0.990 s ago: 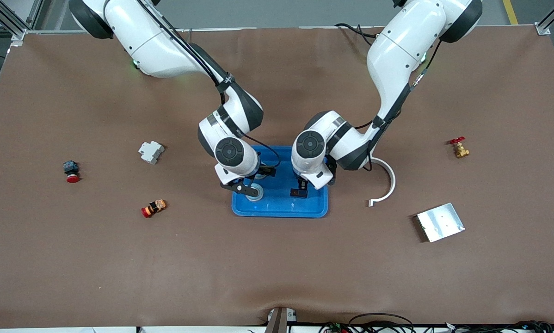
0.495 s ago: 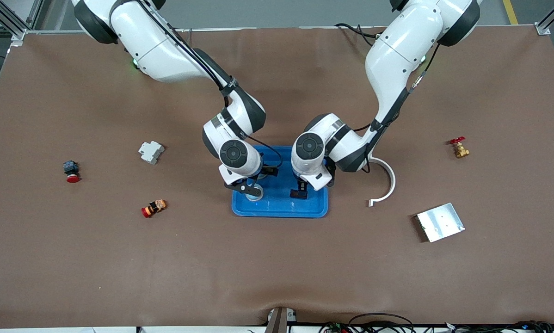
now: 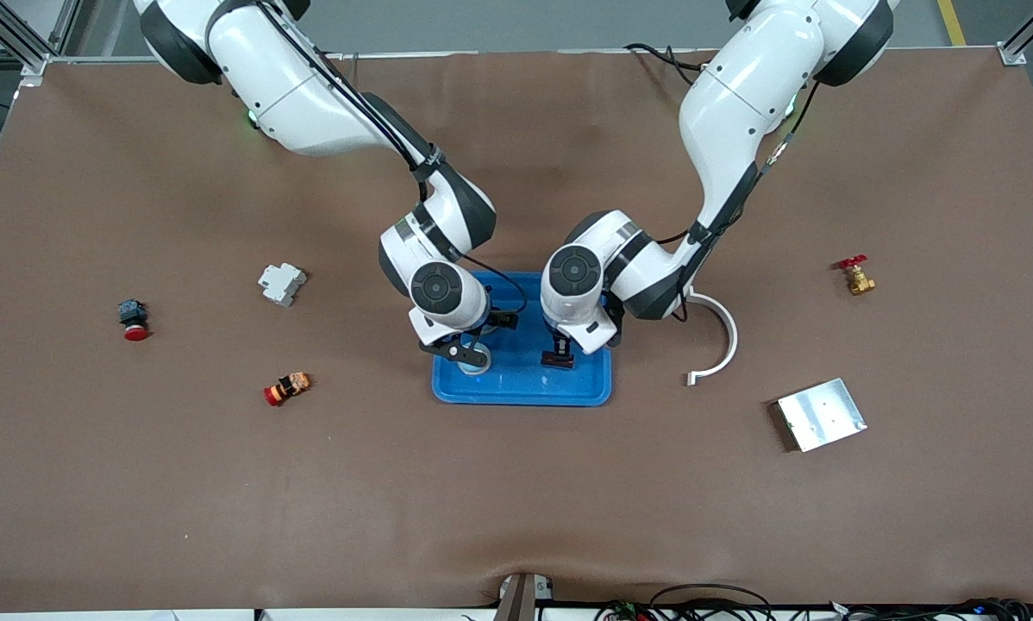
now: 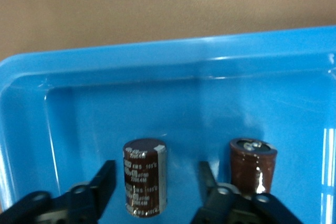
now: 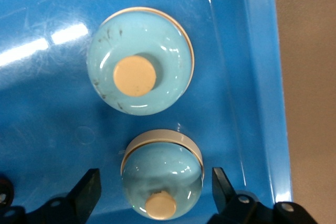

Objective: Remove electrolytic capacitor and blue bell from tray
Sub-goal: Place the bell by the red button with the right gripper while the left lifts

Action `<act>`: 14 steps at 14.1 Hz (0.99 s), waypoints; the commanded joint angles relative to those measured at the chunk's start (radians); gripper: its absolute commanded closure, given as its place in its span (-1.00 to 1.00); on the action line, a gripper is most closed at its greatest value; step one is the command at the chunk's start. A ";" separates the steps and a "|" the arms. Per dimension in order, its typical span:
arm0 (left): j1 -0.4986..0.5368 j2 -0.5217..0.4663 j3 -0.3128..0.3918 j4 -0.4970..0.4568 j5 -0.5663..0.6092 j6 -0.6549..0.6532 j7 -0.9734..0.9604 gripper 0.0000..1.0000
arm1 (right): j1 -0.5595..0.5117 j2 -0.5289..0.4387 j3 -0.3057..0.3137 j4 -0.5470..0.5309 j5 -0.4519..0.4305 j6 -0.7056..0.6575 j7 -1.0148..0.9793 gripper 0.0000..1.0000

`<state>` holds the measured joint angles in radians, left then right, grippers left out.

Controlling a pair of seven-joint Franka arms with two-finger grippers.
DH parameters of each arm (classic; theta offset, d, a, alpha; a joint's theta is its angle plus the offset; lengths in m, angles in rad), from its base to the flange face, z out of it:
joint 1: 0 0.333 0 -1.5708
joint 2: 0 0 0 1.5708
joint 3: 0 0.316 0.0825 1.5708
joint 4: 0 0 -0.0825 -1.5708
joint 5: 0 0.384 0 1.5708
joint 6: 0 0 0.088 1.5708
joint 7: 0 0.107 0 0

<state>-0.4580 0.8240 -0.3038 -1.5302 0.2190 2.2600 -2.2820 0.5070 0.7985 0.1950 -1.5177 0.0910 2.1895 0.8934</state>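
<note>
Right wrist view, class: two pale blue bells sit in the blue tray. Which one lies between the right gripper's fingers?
The bell standing with its button up, flanked by the fingers. The other bell sits clear of them, button up.

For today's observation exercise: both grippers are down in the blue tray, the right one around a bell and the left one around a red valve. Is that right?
Not quite. The left gripper stands around a brown capacitor, as the left wrist view shows; the red valve lies out on the table. The right gripper is around a bell in the blue tray.
</note>
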 commanded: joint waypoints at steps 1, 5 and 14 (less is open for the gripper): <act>-0.016 0.006 0.008 0.013 0.039 0.009 -0.037 1.00 | -0.005 -0.001 0.012 -0.005 -0.011 -0.004 0.022 0.27; -0.010 -0.028 0.008 0.021 0.043 -0.017 -0.030 1.00 | -0.036 -0.038 0.018 -0.002 -0.005 -0.088 0.019 1.00; 0.004 -0.111 -0.001 0.050 0.031 -0.200 0.536 1.00 | -0.277 -0.265 -0.021 -0.004 0.110 -0.370 -0.270 1.00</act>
<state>-0.4567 0.7448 -0.3026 -1.4620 0.2425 2.0864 -1.8666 0.2917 0.5889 0.1936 -1.4890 0.1735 1.8688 0.7231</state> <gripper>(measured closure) 0.661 0.366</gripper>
